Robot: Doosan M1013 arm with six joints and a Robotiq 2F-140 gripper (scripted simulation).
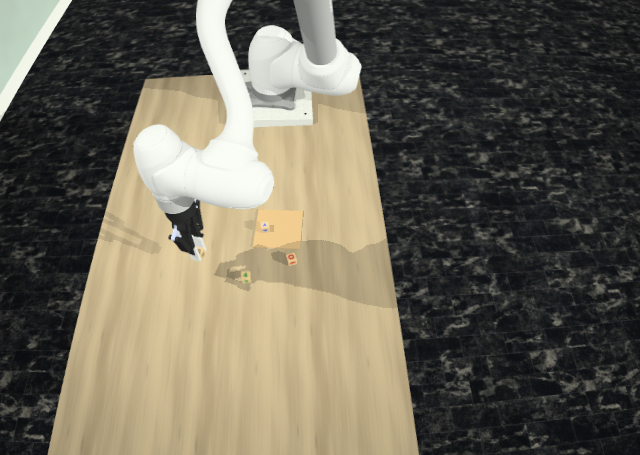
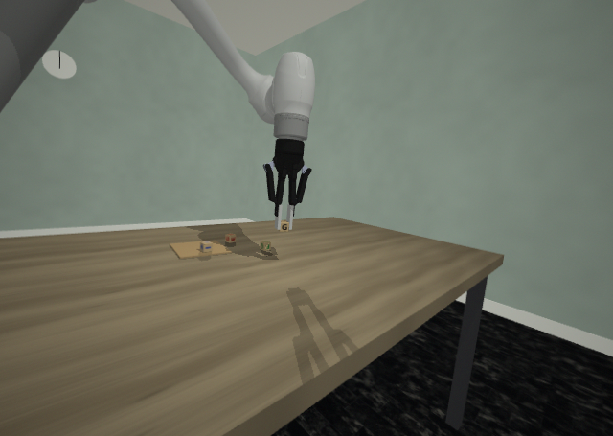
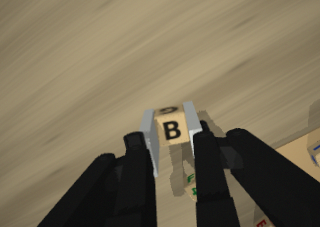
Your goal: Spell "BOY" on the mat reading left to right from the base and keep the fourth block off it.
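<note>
My gripper is shut on a wooden block with black letters and holds it above the table, left of the mat in the top view. Its face towards the wrist camera reads "B"; a side reads "G" in the exterior view. A block with blue letters stands on the tan mat. A block with red letters and one with green letters stand off the mat. The red top looks like "O"; the blue and green top letters are unclear.
The robot's white base plate stands at the far end of the wooden table. The arm's shadow falls across the red and green blocks and the mat's near edge in the top view.
</note>
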